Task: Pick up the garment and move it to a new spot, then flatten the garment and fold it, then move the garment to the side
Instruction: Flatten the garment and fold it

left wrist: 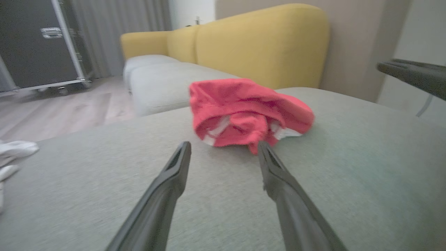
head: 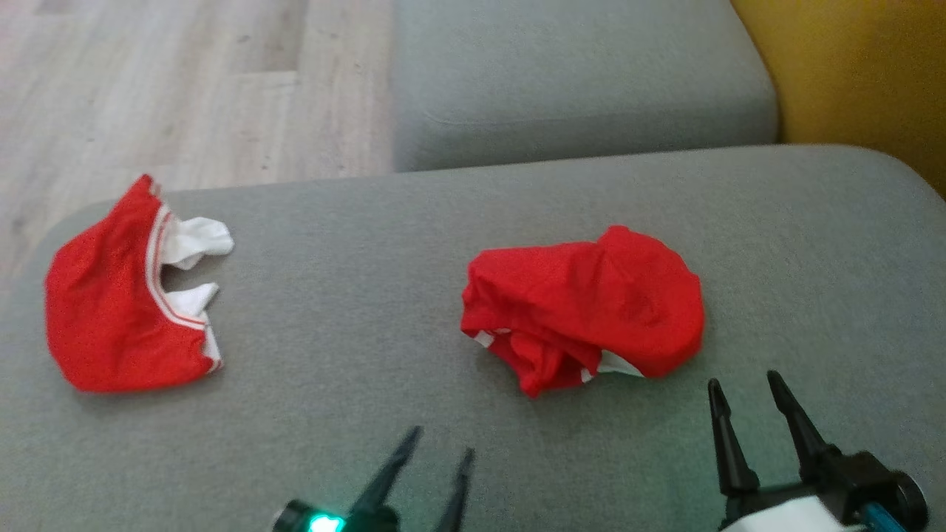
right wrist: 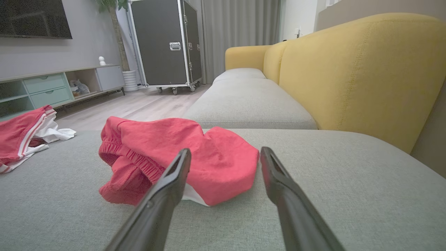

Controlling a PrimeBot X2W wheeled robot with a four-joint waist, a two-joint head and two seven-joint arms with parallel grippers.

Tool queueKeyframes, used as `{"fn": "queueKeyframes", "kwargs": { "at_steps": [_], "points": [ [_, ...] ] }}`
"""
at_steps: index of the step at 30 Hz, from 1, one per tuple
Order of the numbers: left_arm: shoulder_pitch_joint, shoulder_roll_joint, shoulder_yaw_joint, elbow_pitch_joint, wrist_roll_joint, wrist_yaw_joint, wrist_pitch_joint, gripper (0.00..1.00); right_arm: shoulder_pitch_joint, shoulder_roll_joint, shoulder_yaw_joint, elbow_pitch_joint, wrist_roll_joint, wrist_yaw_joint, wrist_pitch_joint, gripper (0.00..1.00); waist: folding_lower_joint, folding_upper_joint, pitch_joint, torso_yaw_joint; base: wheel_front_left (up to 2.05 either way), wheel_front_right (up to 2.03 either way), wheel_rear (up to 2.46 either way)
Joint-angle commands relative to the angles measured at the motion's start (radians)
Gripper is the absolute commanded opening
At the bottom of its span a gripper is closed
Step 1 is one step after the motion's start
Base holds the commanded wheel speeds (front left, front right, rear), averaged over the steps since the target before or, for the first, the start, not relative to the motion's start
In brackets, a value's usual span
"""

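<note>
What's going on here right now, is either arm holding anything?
Nothing is held. The left gripper and right gripper are both open, poised just short of the crumpled red garment in the middle of the grey cushion, not touching it. A second red garment with white trim lies apart at the cushion's left end.

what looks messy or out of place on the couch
The red garment on the grey cushion is bunched in a heap, white trim poking out. A second red-and-white garment lies crumpled near its left edge.
</note>
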Motion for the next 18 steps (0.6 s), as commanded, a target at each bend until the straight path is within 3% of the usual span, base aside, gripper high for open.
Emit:
{"fn": "queueKeyframes", "kwargs": {
  "at_steps": [1,8,18],
  "points": [
    [-0.071,-0.009,0.003,-0.006,-0.002,-0.007,-0.008,1.00,-0.068,-0.007,0.031,-0.038,-0.009,-0.001,-0.004,1.00,-0.0001,-0.0001,0.028,-0.031,0.00,0.00,0.00],
    [-0.232,-0.009,-0.165,0.158,-0.027,-0.050,-0.008,1.00,-0.109,-0.007,0.057,-0.045,-0.035,-0.001,-0.004,1.00,-0.0001,-0.0001,0.100,-0.106,0.00,0.00,0.00],
    [-0.456,-0.009,-0.314,0.295,-0.125,-0.061,-0.008,1.00,-0.169,-0.007,0.088,-0.050,-0.046,-0.001,-0.004,1.00,-0.0001,-0.0001,0.208,-0.175,0.00,0.00,0.00]
  ]
}}
